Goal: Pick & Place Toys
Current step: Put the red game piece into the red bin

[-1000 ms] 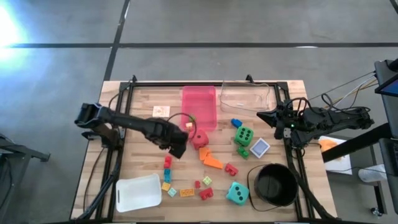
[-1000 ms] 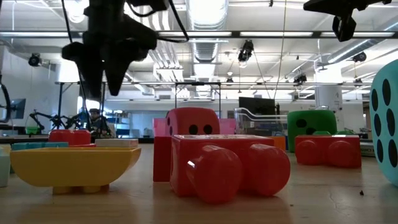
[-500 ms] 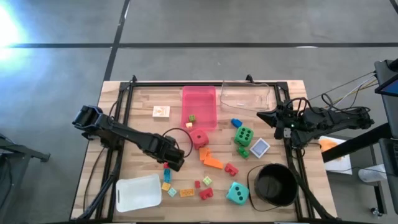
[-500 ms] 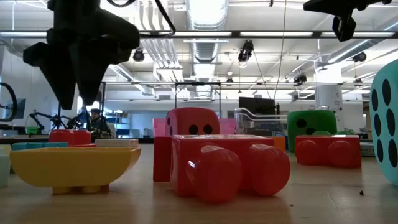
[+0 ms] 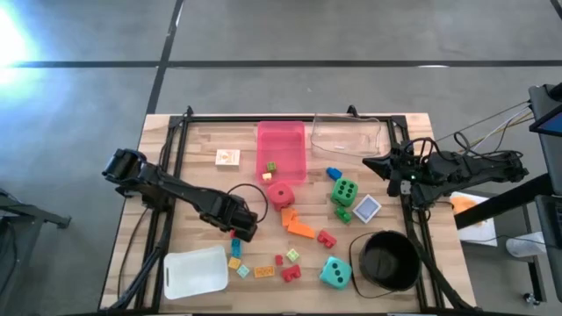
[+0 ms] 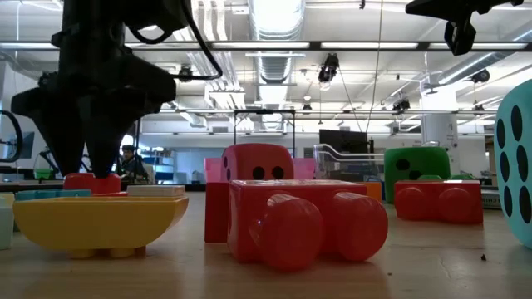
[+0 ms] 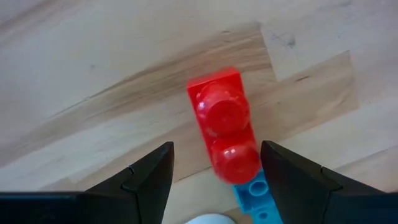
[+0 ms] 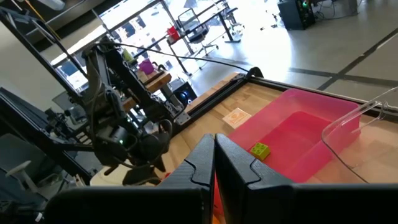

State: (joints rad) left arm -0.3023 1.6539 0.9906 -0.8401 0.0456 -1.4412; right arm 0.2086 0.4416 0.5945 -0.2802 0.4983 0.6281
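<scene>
Blue brick (image 7: 254, 193) beside red brick (image 7: 224, 127)

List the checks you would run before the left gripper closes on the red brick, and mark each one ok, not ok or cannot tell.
1. Left gripper open: ok.
2. Red brick lies between the fingers: ok, it sits in the gap.
3. Fingers clear of the blue brick touching the red one: cannot tell.
4. Gripper low enough to grasp: cannot tell; in the low view it hangs just above the brick.
5. Pink tray has room: ok, only two small pieces inside.
6. Right gripper out of the way: ok, shut by the table's right edge.
</scene>
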